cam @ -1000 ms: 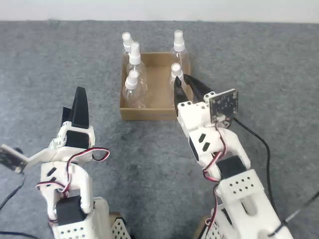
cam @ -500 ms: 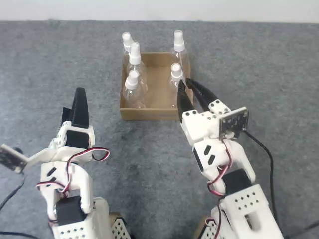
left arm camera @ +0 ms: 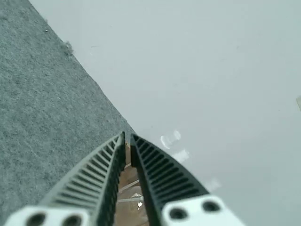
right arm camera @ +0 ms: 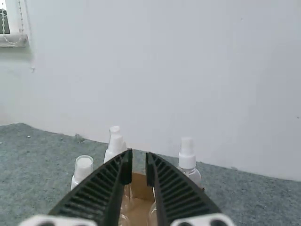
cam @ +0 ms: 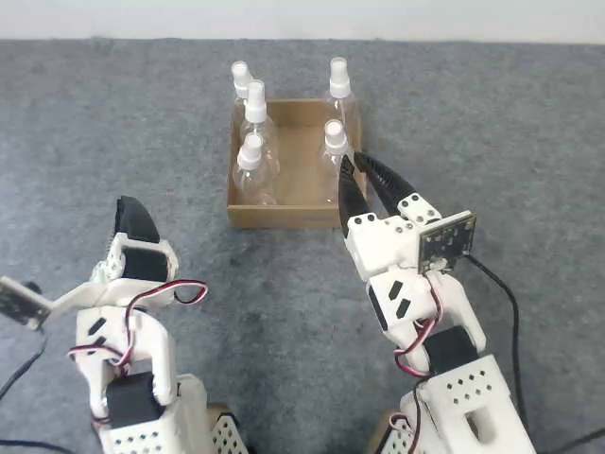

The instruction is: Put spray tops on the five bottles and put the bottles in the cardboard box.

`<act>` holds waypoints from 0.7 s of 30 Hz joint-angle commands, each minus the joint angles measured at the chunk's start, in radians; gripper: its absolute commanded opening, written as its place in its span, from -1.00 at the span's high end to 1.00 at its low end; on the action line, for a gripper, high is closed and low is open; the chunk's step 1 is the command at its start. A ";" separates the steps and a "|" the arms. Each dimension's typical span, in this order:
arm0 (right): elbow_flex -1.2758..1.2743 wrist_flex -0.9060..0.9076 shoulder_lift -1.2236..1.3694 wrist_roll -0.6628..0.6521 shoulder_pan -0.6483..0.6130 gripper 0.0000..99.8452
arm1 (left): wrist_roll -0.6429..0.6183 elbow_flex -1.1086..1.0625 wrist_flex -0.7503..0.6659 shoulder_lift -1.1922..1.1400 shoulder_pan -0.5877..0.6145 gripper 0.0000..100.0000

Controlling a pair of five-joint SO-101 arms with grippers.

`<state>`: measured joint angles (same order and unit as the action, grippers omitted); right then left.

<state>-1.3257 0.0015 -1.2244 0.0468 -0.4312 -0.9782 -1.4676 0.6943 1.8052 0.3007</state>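
The cardboard box [cam: 284,216] stands on the grey carpet at the far middle. Three clear bottles with white spray tops stand inside it: [cam: 253,168], [cam: 256,115], [cam: 334,142]. Two more capped bottles [cam: 242,78] [cam: 339,80] rise at the box's back edge; whether they are inside or behind it I cannot tell. My right gripper [cam: 354,159] hovers at the box's near right corner, just short of the nearest bottle, slightly open and empty. In its wrist view the gripper [right arm camera: 138,157] points at the spray tops [right arm camera: 114,139] [right arm camera: 186,151]. My left gripper [cam: 128,203] is shut, raised, well left of the box.
Grey carpet [cam: 492,123] spreads all around the box, with open floor left, right and in front of it. A pale wall [right arm camera: 188,56] rises behind the carpet's far edge. A black cable [cam: 492,274] trails beside the right arm.
My right gripper drew back from the bottle in the box's right side and narrowed its fingers. My left gripper closed its fingers over the last half second.
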 commanded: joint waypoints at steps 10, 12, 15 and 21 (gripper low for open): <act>-0.110 -0.059 -0.239 -0.003 0.002 0.99 | 0.100 0.041 -0.031 0.018 -0.052 0.98; -0.114 -0.033 -0.271 -0.003 0.002 0.99 | 0.133 0.042 -0.031 0.018 -0.055 0.98; -0.129 -0.019 -0.308 -0.003 0.002 0.99 | 0.178 0.044 -0.032 0.018 -0.057 0.98; -0.166 -0.019 -0.375 -0.005 0.002 0.99 | 0.219 0.041 -0.032 0.020 -0.077 0.98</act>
<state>-1.4899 -0.0199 -1.5512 0.0468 -0.4327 -0.7986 -1.4676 0.6943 1.8052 0.2470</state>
